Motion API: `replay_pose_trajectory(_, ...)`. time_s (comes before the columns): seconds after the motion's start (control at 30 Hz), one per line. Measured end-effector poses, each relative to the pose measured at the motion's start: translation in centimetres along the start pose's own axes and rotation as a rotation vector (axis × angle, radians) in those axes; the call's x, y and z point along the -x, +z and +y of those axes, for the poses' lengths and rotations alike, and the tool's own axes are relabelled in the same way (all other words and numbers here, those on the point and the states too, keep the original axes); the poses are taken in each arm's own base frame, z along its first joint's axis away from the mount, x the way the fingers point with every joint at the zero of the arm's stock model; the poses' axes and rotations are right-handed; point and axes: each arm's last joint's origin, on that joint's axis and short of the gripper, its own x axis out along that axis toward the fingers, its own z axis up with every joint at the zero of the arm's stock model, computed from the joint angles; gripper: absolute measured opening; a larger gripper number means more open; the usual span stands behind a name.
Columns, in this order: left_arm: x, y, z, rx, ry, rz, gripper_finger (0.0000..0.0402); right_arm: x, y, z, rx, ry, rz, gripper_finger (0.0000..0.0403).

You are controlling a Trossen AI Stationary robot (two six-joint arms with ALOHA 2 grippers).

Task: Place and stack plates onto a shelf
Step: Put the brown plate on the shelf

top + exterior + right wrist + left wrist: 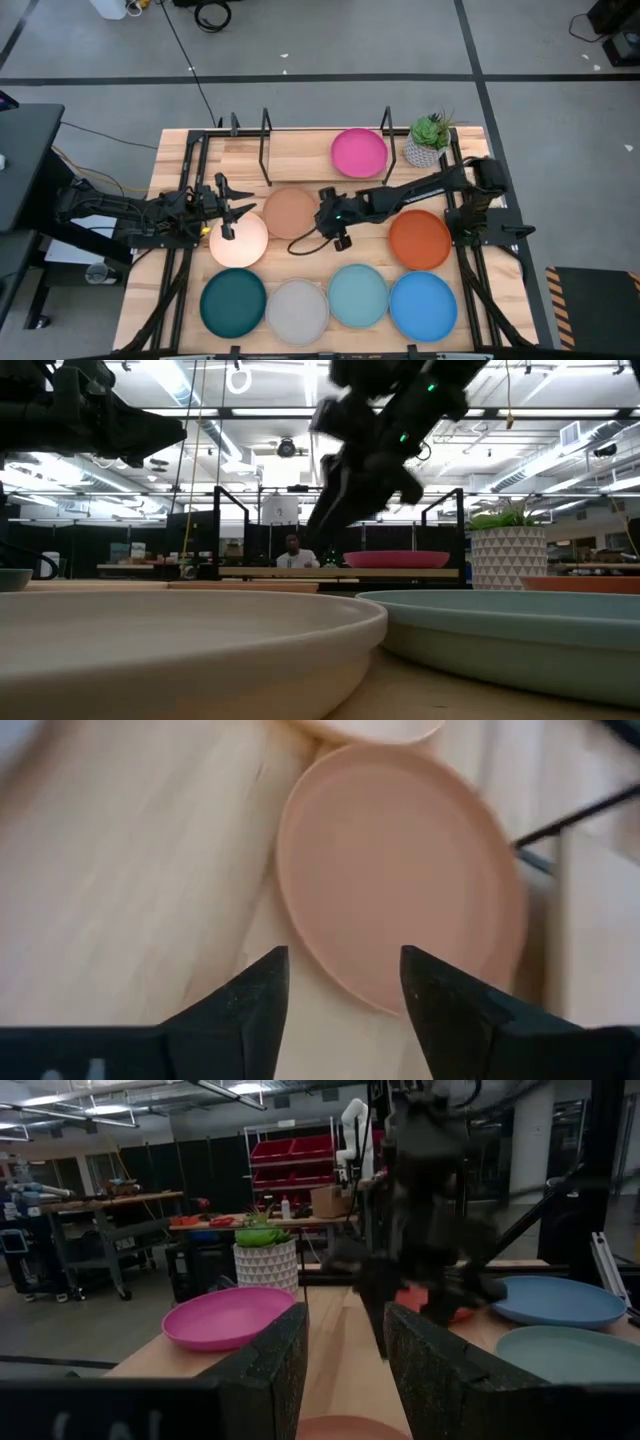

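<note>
R gripper [327, 212]: fingers spread, nothing held, hanging just beside the peach plate [290, 212].
L gripper [228, 207]: fingers apart, empty, over the cream plate [238, 241].
Shelf [300, 150]: back of table, holds the magenta plate [359, 152].
Other plates: burnt orange [419, 240] on R; teal [233, 302], grey [297, 308], aqua [358, 296], blue [423, 304] in front row.

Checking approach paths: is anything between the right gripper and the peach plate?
Nothing visible. The right gripper, fingers open, hangs just beside the peach plate, bare wood between them; the cream plate lies beyond it.
</note>
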Motion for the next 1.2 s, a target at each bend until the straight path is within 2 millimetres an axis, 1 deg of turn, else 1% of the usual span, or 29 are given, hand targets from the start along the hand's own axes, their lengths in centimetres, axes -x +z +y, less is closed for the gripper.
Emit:
replay_pose_trajectory(0.1, 0.0, 0.0, 0.0, -0.001, 0.0, 0.002, 0.0141, -2.5, 0.1, 0.3, 0.077, 0.006, 0.055, 0.0207)
replay_pose_trajectory(0.23, 0.0, -0.1, 0.0, -0.005, -0.001, 0.014, 0.0141, -4.6, 0.7, 0.2, 0.175, 0.024, 0.11, 0.0207)
replay_pose_trajectory(0.37, 0.0, -0.2, 0.0, -0.008, -0.002, 0.022, 0.0141, -6.6, 0.5, 0.1, 0.225, 0.061, 0.176, 0.0193)
replay_pose_trajectory(0.5, 0.0, -0.2, 0.0, -0.006, -0.002, 0.024, 0.0141, -7.7, 0.3, -0.2, 0.255, 0.055, 0.193, 0.0168)
replay_pose_trajectory(0.6, 0.0, -0.3, 0.0, -0.005, -0.003, 0.031, 0.0141, -7.7, 0.2, -0.4, 0.255, 0.067, 0.201, 0.0137)
replay_pose_trajectory(0.7, 0.0, -0.3, 0.0, -0.006, -0.003, 0.034, 0.0141, -7.4, 0.1, -0.4, 0.252, 0.079, 0.212, 0.0098)
replay_pose_trajectory(0.87, 0.0, -0.4, 0.0, -0.004, -0.003, 0.035, 0.0141, -6.5, 0.1, -0.3, 0.237, 0.095, 0.243, 0.0026)
replay_pose_trajectory(0.9, 0.0, -0.4, 0.0, -0.004, -0.003, 0.035, 0.0141, -6.3, 0.2, -0.3, 0.23, 0.098, 0.249, 0.0017)
replay_pose_trajectory(0.97, 0.0, -0.4, 0.0, -0.004, -0.004, 0.036, 0.0141, -5.7, 0.4, -0.1, 0.218, 0.106, 0.255, 0.0015)
replay_pose_trajectory(1.07, 0.0, -0.4, 0.0, -0.004, -0.004, 0.037, 0.0141, -4.4, 0.9, 0.3, 0.213, 0.148, 0.248, 0.0028)
replay_pose_trajectory(1.2, 0.0, -0.4, 0.0, -0.004, -0.004, 0.036, 0.0141, -2.0, 2.1, 0.8, 0.223, 0.239, 0.175, 0.0035)
